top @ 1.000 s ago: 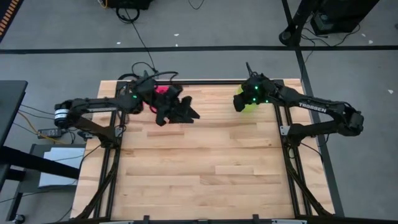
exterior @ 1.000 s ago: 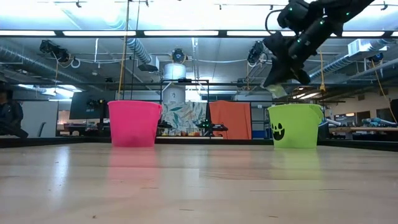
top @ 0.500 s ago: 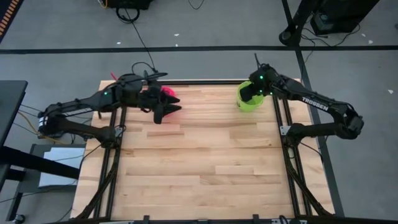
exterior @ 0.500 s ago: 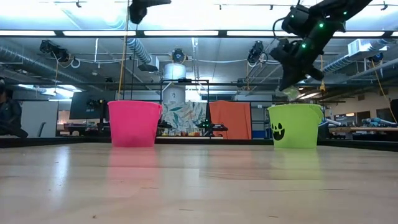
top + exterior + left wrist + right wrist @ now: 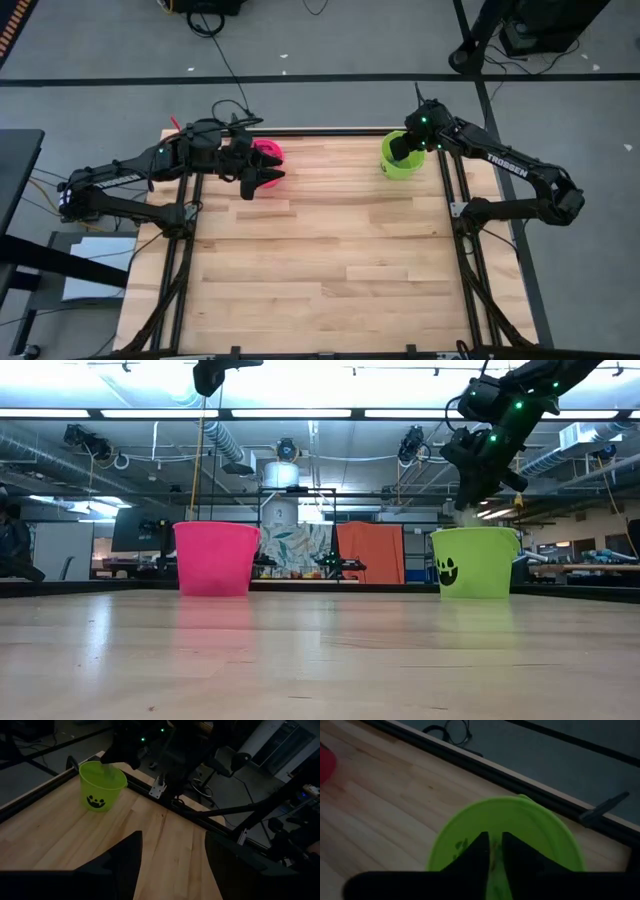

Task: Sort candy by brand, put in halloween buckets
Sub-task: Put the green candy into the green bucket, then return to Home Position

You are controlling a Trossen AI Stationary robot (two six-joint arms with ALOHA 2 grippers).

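From overhead I have the right gripper (image 5: pixel 404 150) directly over the lime green bucket (image 5: pixel 401 166), which stands at the far right corner of the table (image 5: pixel 320 270), close to the back rail. White lettering on the right arm's forearm reads TROSSEN. The left gripper (image 5: pixel 262 178) sits just beside the hot pink bucket (image 5: pixel 268 153) near the far left edge. The wide wooden middle and near side of the table lie open to me.

At table height, the right gripper (image 5: pixel 468 500) hangs just above the rim of the lime green bucket (image 5: pixel 475 562), whose black jack-o'-lantern face points my way. The hot pink bucket (image 5: pixel 216 558) stands well apart from it, with bare table between.

Through the left wrist camera, my own left fingers (image 5: pixel 127 857) stand wide apart with nothing between them. Beyond them is the lime green bucket (image 5: pixel 99 787) by the table's edge rail.

Through the right wrist camera, the right fingers (image 5: pixel 482 852) show a narrow gap, and I see a clear wrapper between them. They point into the lime green bucket (image 5: pixel 540 827), where I make out some candy (image 5: pixel 459 844) against the inner wall, no brand legible.
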